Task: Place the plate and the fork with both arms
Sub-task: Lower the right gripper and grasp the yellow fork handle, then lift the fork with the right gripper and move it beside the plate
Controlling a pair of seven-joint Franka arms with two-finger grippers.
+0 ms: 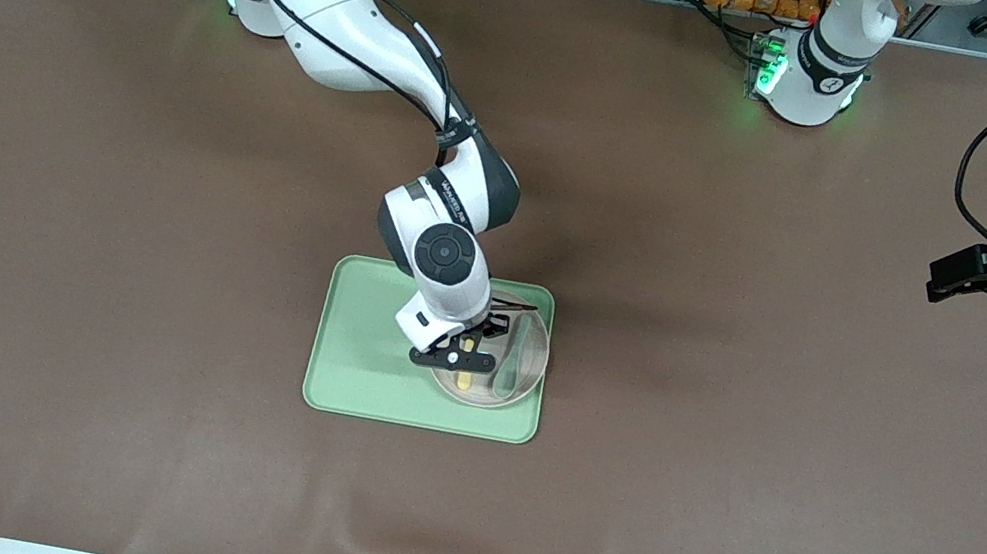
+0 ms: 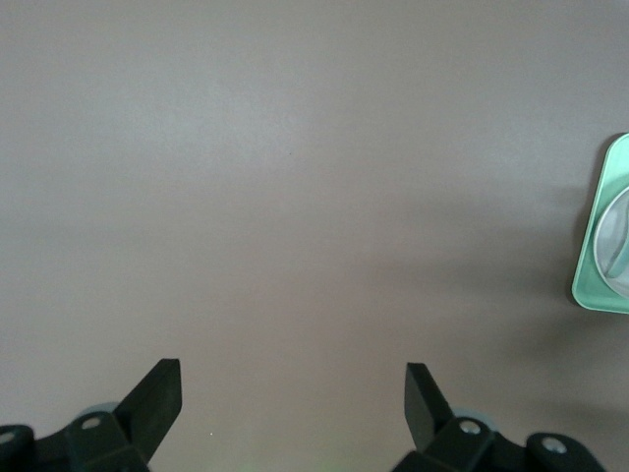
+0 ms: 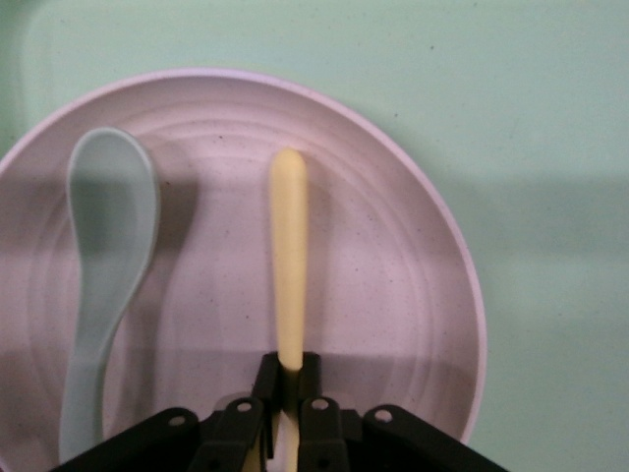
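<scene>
At the lower middle of the front view, on the brown cloth-covered table (image 1: 143, 307), a rectangular light-green plastic tray (image 1: 354, 374) is seen, and on the part of it toward the left arm's end a round, pale beige-pink speckled plastic plate (image 1: 483, 395) is set. In the plate a small pale-yellow plastic fork (image 3: 289, 265) lies beside a grey-green plastic spoon (image 3: 103, 275), apart from it. The right tool (image 3: 285, 379) is lowered over the plate and is pressed together on the fork near its tined end, the handle pointing away from the wrist camera; the grasp of the fork is judged to be the step in hand. A straight lift clear of the plate's rim, without the spoon being brushed, appears to be called for next. Higher, at the right edge of the front view, the left tool (image 2: 293, 393) is held spread over bare table, and that arm waits.
</scene>
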